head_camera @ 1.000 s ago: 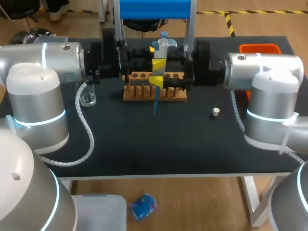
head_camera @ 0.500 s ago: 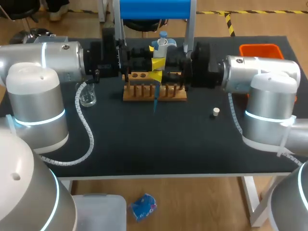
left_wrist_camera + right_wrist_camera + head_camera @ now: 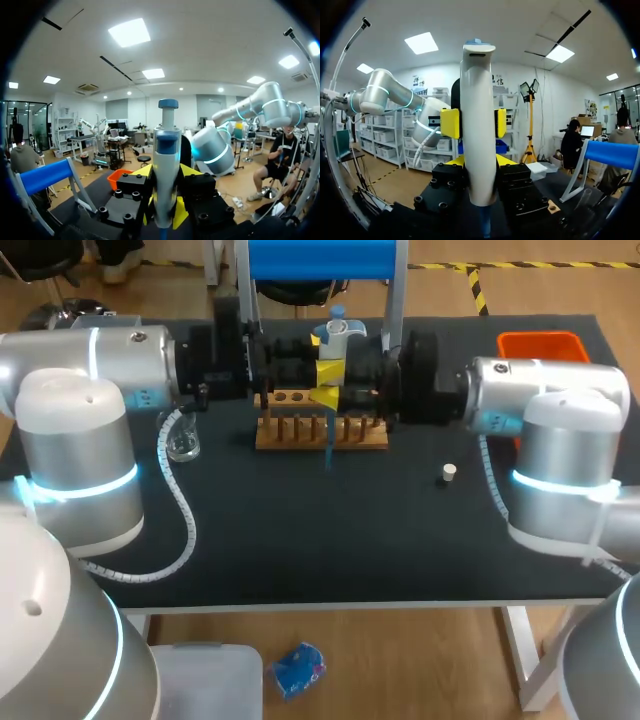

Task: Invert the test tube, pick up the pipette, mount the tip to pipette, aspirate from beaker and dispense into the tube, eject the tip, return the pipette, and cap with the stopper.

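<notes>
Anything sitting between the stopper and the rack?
Nothing visible: only bare table lies between the stopper and the rack. The left pincer and the right pincer are both shut on the pipette.

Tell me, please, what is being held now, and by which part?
The pipette is held upright by its body, below the plunger: the left end effector and the right end effector each clamp it between their yellow tips.
</notes>
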`<control>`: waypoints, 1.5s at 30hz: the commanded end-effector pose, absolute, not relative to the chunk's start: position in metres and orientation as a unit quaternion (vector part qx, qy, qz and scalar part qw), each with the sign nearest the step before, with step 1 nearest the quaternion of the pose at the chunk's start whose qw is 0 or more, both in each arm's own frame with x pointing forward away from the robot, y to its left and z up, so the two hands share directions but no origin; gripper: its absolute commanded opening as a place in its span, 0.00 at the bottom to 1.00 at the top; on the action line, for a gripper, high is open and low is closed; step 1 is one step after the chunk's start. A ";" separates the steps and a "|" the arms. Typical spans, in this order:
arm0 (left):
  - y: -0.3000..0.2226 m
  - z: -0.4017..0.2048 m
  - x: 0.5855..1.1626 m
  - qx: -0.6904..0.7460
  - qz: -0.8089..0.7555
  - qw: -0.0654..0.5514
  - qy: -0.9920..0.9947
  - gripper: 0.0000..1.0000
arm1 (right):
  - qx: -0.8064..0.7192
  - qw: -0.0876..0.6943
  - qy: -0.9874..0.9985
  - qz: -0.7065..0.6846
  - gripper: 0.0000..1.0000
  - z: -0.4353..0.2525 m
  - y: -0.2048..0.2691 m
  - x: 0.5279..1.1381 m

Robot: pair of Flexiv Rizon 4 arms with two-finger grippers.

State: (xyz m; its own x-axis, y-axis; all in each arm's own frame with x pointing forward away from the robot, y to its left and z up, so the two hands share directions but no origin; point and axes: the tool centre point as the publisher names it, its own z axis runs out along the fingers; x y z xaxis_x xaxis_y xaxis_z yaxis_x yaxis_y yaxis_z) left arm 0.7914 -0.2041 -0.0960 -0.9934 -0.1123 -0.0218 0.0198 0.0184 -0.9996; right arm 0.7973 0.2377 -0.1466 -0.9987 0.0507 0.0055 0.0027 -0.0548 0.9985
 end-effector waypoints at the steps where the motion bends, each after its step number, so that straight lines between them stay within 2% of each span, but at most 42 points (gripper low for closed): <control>1: -0.204 -0.095 0.787 -0.033 -0.701 0.049 0.711 1.00 | 0.016 0.010 0.695 0.719 0.00 -0.148 0.233 0.803; 18: -0.204 -0.095 0.787 -0.033 -0.701 0.049 0.711 1.00 | 0.001 -0.010 0.687 0.727 0.00 -0.154 0.204 0.811; 29: -0.204 -0.095 0.787 -0.033 -0.701 0.049 0.711 1.00 | -0.008 -0.031 0.681 0.732 0.00 -0.151 0.136 0.831; 40: -0.204 -0.095 0.787 -0.033 -0.701 0.049 0.711 1.00 | -0.033 -0.005 0.687 0.726 0.00 -0.143 0.057 0.851; 45: -0.204 -0.095 0.787 -0.033 -0.701 0.049 0.711 1.00 | -0.033 -0.005 0.687 0.726 0.00 -0.143 0.057 0.851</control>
